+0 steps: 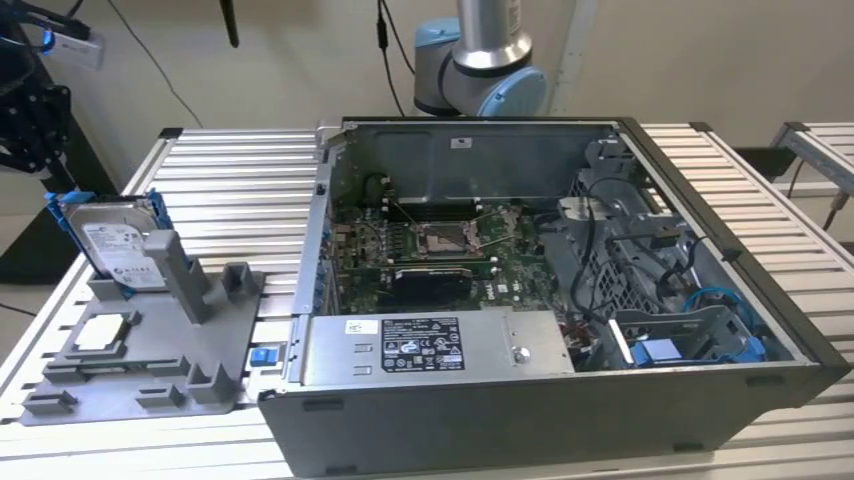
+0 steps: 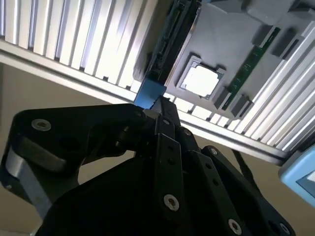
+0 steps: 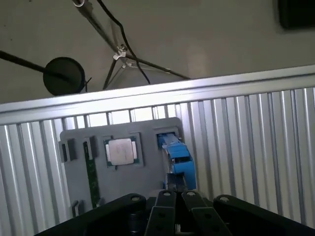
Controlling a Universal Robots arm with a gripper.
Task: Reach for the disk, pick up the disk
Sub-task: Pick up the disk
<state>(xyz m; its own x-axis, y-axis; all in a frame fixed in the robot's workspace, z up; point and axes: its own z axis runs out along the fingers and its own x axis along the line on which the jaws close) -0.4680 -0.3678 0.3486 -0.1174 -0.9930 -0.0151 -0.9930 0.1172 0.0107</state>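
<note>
While the disk (image 1: 118, 250) stands upright in a grey holder (image 1: 180, 335), the gripper (image 2: 160, 107) is just beside its blue frame (image 3: 179, 157). It is closed

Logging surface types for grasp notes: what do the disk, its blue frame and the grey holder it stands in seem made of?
The disk: looks like bare metal, dull silver sheen, with a white paper-like label. The blue frame: probably moulded plastic, even saturated colour, little gloss. The grey holder: likely plastic too, flat matte grey with no reflections; exact kind unclear.
</note>
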